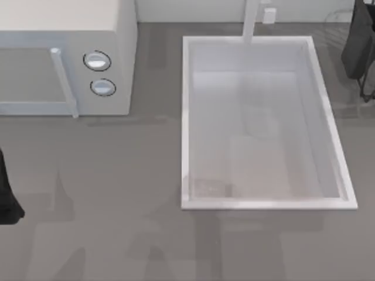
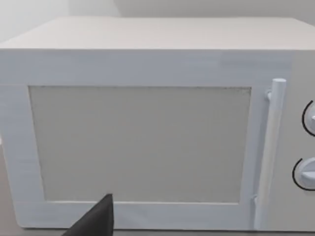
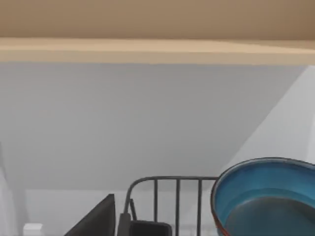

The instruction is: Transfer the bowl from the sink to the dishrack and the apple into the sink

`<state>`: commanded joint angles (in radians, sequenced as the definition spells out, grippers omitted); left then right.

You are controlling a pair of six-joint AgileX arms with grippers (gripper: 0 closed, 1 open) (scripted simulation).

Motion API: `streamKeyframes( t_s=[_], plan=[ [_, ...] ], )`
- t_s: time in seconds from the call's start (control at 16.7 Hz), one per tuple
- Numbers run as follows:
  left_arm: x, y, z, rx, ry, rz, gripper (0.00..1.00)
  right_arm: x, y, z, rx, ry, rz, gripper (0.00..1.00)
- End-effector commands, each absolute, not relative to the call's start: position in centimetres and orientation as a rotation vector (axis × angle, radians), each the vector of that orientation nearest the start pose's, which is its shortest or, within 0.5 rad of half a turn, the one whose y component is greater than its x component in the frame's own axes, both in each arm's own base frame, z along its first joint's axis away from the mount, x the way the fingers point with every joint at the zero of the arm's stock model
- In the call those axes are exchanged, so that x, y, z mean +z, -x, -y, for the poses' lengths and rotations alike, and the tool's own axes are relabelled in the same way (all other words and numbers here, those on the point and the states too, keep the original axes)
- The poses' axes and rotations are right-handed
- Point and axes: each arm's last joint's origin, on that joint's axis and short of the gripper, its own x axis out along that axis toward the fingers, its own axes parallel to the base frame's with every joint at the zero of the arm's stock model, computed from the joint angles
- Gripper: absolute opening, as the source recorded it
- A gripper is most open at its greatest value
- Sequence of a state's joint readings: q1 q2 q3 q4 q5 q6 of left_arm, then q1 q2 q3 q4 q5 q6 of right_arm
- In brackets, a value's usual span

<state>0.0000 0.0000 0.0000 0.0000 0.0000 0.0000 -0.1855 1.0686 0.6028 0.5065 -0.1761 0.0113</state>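
- From above, the sink [image 1: 266, 126] lies right of centre on the grey table [image 1: 117, 175], its white basin bare inside and its faucet [image 1: 251, 20] standing at the far rim.
- My right arm [image 1: 358, 47] is out of sight from above; at the far right edge of the table are thin dark wires of the dishrack [image 1: 337, 29].
- Through the right wrist camera I see the bowl [image 3: 268, 199], blue with a reddish-brown rim, close beside the dishrack's wire bars [image 3: 177, 196]; I cannot tell whether my claw has hold of it, nor how far it is open.
- My left arm [image 1: 9, 193] sits parked at the left edge; its camera faces the white microwave [image 2: 147, 123], and I cannot tell that claw's opening either.
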Motion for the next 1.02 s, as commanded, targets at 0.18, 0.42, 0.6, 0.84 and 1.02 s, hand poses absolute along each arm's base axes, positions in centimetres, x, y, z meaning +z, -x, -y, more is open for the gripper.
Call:
streamKeyframes(
  t_s=[0.18, 0.42, 0.6, 0.84, 1.02],
  plan=[
    [16.0, -10.6, 0.1, 0.000, 0.000, 0.000, 1.00, 26.6, -18.6, 2.2, -0.006, 0.009, 0.042, 1.00],
    [16.0, -10.6, 0.1, 0.000, 0.000, 0.000, 1.00, 22.7, -13.4, 0.9, -0.009, 0.006, 0.038, 1.00],
    [16.0, -10.6, 0.1, 0.000, 0.000, 0.000, 1.00, 19.4, -11.4, 0.4, -0.007, 0.003, 0.025, 1.00],
    [16.0, -10.6, 0.1, 0.000, 0.000, 0.000, 1.00, 16.4, -10.6, 0.2, -0.001, 0.000, 0.004, 1.00],
    [16.0, -10.6, 0.1, 0.000, 0.000, 0.000, 1.00, 16.0, -10.6, 0.1, 0.000, 0.000, 0.000, 1.00]
  ],
)
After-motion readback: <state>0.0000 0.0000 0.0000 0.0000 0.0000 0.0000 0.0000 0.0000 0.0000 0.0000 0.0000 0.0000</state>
